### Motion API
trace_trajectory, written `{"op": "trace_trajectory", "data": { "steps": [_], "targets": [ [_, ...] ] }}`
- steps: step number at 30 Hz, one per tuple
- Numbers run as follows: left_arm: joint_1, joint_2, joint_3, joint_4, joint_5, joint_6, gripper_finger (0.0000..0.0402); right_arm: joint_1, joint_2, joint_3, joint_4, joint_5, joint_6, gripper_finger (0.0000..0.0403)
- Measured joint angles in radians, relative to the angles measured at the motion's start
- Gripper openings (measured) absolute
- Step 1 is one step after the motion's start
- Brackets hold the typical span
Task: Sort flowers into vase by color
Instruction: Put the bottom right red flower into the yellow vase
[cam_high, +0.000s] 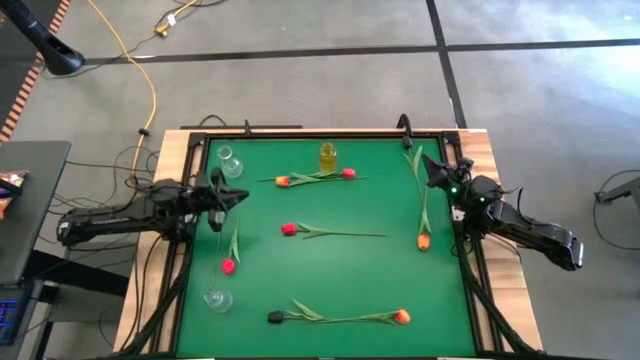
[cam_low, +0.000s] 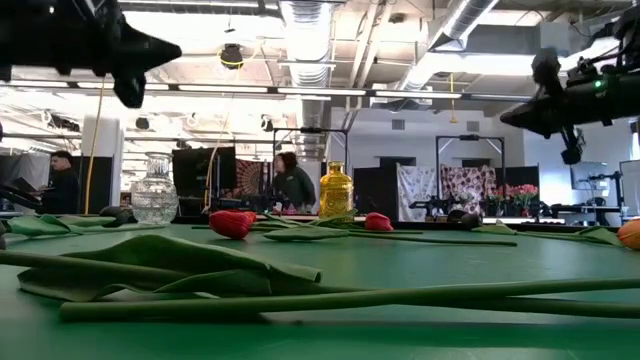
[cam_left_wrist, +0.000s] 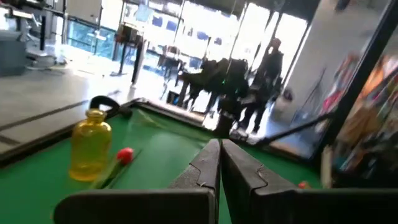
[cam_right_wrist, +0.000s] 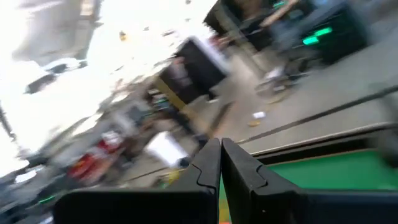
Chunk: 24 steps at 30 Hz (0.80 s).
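Flowers (cam_high: 335, 233) lie flat on the green table (cam_high: 380, 280): red, orange and near-black heads, long green stems. Left gripper (cam_left_wrist: 220, 148) at nine o'clock and right gripper (cam_right_wrist: 220, 146) at three o'clock both have fingers together, empty.

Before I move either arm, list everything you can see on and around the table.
Flowers, red-pink heads: three; one beside the yellow vase, one mid-table, one near the left edge.
Flowers, orange heads: three; far middle, right side, near edge.
Flower, near-black head: one, near edge, stem towards the orange one.
Yellow vase: one, far edge, centre.
Clear vases: two; far left corner, near left.
Table: green top, wooden border.
Cables: yellow, on the floor behind.
People: two, far behind the table in the low view.
Left hand: shut, empty, left side.
Right hand: shut, empty, far right.
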Motion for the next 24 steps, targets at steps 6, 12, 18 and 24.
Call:
{"op": "trace_trajectory", "data": {
  "steps": [6, 12, 18, 24],
  "targets": [
    [0.0, 0.144, 0.172, -0.135, -0.061, 0.119, 0.0007, 0.006, 0.0, 0.003, 0.107, -0.199, 0.037, 0.0043],
    [0.0, 0.323, 0.301, -0.15, -0.081, 0.28, 0.0057, 0.097, 0.051, 0.08, 0.098, -0.208, 0.017, 0.0043],
    [0.0, 0.475, 0.399, -0.18, -0.072, 0.337, 0.0133, 0.211, 0.243, 0.218, 0.098, -0.158, -0.073, 0.0043],
    [0.0, 0.562, 0.485, -0.236, -0.053, 0.32, 0.0197, 0.288, 0.516, 0.391, 0.095, -0.15, -0.161, 0.0043]
  ]
}}
